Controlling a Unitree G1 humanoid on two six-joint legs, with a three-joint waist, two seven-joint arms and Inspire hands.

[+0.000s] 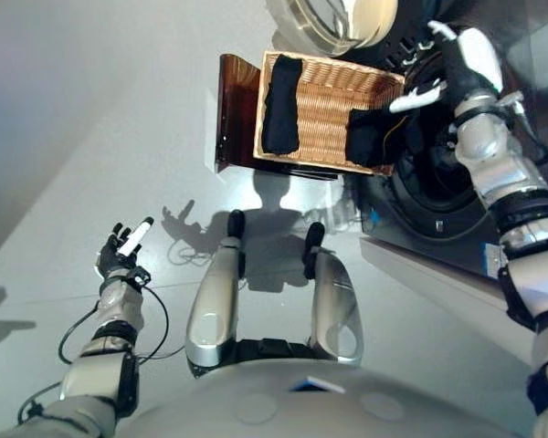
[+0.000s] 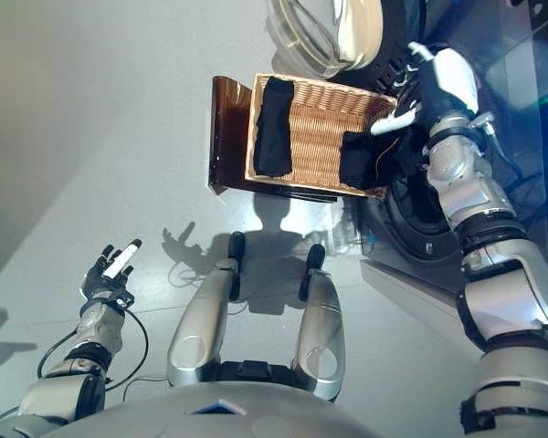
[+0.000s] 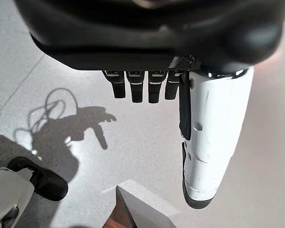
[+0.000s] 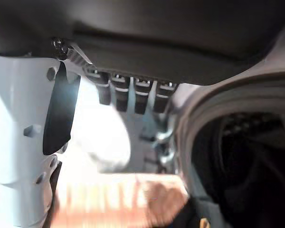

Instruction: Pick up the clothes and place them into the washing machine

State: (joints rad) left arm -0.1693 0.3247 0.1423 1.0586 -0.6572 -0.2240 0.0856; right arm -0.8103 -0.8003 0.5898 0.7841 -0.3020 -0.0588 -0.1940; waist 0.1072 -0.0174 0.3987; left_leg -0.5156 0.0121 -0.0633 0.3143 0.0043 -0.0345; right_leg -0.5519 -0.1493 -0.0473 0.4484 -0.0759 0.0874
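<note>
Your right hand (image 1: 461, 59) hangs with fingers relaxed and empty at the dark round opening of the washing machine (image 1: 438, 182), just beside the near corner of the rectangular woven wicker basket (image 1: 327, 105). Two black clothes remain in that basket: one folded black garment (image 1: 281, 105) draped over its far-left end, and a second crumpled black garment (image 1: 370, 137) at the end nearest your hand. The basket rests on a dark brown wooden stand (image 1: 233, 109). Your left hand (image 1: 123, 251) hangs released and empty over the grey floor (image 1: 91, 109), well apart from everything.
</note>
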